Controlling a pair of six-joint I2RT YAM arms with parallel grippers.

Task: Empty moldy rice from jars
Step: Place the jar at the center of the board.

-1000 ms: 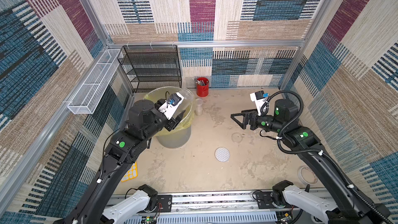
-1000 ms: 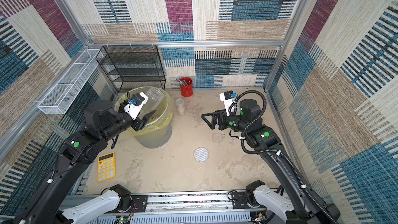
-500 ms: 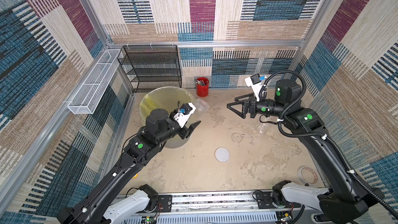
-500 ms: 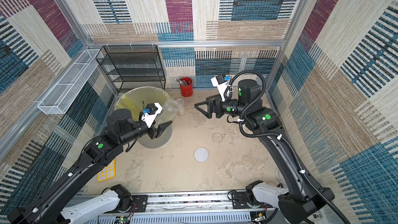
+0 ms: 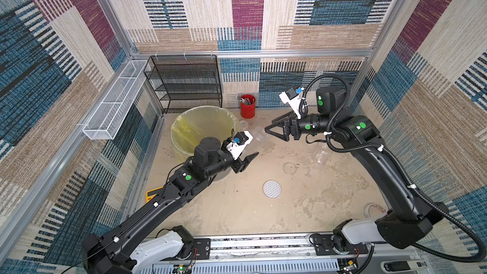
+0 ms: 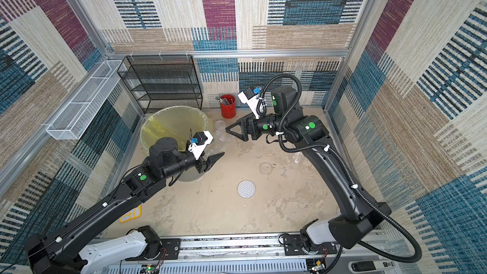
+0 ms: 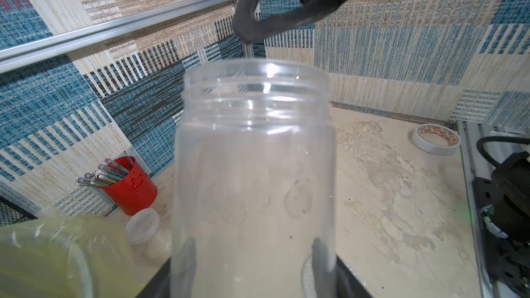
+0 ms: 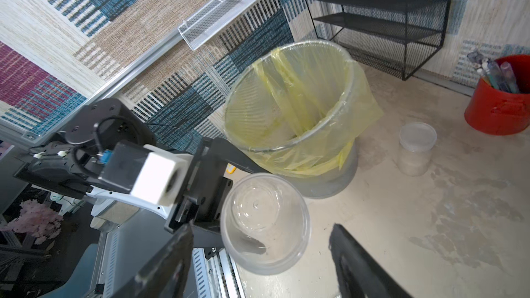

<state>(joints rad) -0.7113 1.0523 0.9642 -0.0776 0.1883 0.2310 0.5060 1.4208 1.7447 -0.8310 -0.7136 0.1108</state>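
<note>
Grips empty jar (image 7: pixel 255 167) in left gripper (image 5: pixel 251 148), mouth facing right gripper's (image 8: pixel 261 226) spread fingers, over stained beige tabletop (image 5: pixel 237 206) within patchwork-carpet walls (image 5: pixel 247 9), with moldy rice (image 8: pixel 413 164) in lidded jar (image 8: pixel 415 139) near bin (image 8: pixel 329 173).

Woven patchwork wall panels (image 5: pixel 342 9) in blue, maroon and beige fill the upper frame, joined by aluminium frame posts (image 5: pixel 112 22). A black wire-mesh shelf rack (image 5: pixel 184 83) stands upper centre-left. A white wire-mesh wall basket (image 5: pixel 116 98) hangs at left, above the mottled beige bench (image 5: pixel 329 193).
</note>
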